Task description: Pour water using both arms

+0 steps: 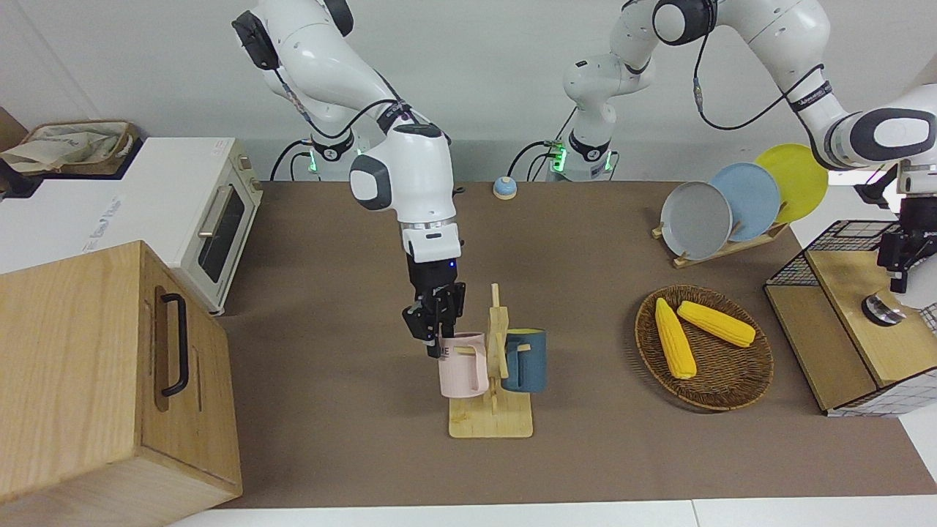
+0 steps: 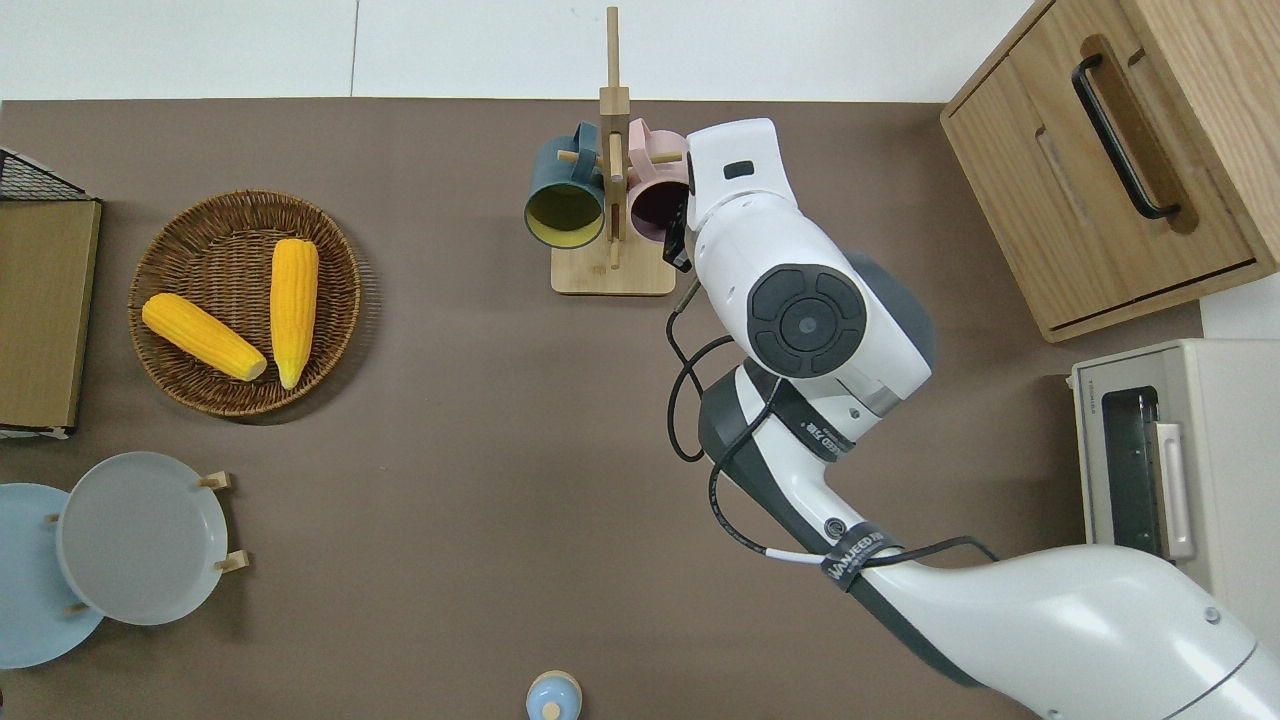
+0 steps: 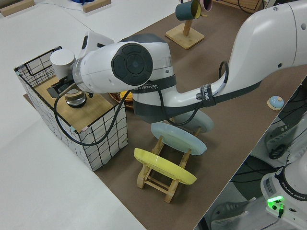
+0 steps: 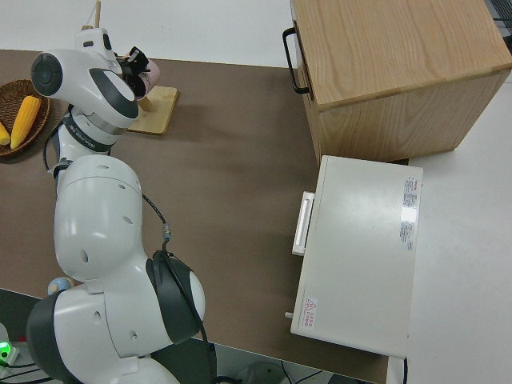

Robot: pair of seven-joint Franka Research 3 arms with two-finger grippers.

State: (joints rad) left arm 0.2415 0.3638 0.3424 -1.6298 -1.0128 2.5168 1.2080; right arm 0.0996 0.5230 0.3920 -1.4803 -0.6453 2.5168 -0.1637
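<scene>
At the pink mug's rim, the right gripper (image 1: 437, 331) seems set to lift it off the wooden mug rack (image 1: 492, 410). At the wire basket (image 1: 849, 322), well apart from the rack, the left gripper (image 1: 899, 258) hangs over a glass vessel (image 1: 881, 308), likely the water; its jaws are wide open.

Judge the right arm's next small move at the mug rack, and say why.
Probably set its fingers about the pink mug's rim, then close them. The right gripper sits at the mug's rim, while the mug hangs on the wooden rack beside the blue mug. Whether its grip has closed is unclear.
</scene>
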